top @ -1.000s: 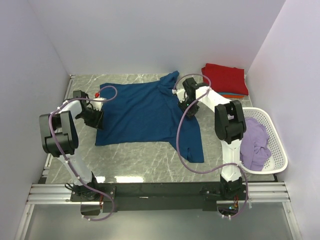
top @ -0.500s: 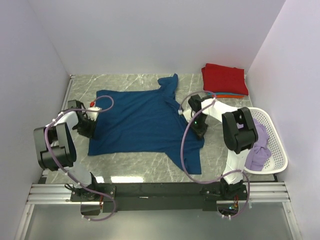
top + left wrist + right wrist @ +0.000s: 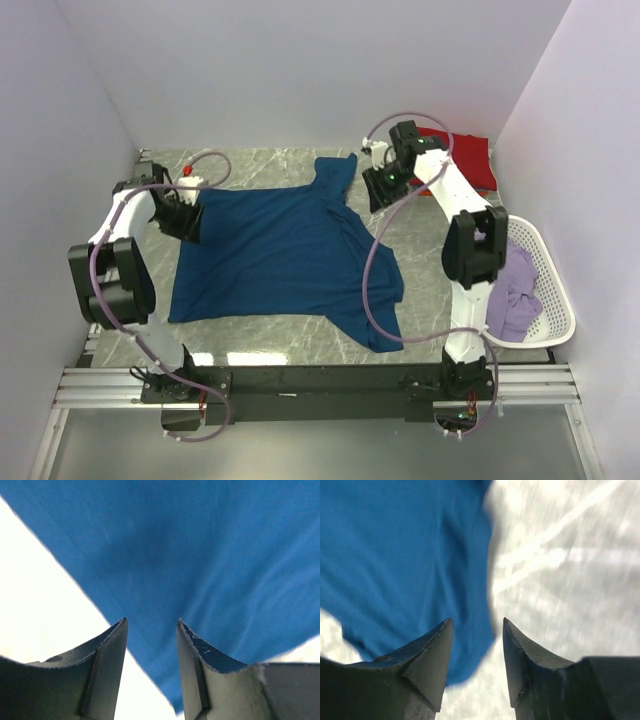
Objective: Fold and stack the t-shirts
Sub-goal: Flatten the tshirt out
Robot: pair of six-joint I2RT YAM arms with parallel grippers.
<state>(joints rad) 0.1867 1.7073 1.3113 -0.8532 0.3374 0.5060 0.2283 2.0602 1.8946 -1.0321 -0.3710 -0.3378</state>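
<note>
**Blue t-shirt (image 3: 270,260) is lying flat, and both grippers are moving at its far side**

The blue t-shirt is lying spread on the table (image 3: 260,338), in the middle between the two arms. Its long axis is running left to right. The straight hem (image 3: 185,270) is facing the left arm. The sleeves are lying at the right, the far sleeve (image 3: 340,172) pointing away and the other pointing to the near edge. So the neck, as I judge, is pointing toward the right arm.

The left gripper (image 3: 185,218) is moving at the far-left corner of the hem. In its wrist view the fingers are standing apart over the cloth edge and are pinching nothing.

The right gripper (image 3: 378,190) is moving just beside the far sleeve, on its right. Its fingers are also apart, above the cloth border and the bare marble, though this view is blurred.

For the coming fold, each arm is nearest to its own far corner.

The red stack (image 3: 460,155) and the basket (image 3: 560,300) with the purple shirt (image 3: 510,285) are lying at the right, apart from the blue cloth.
</note>
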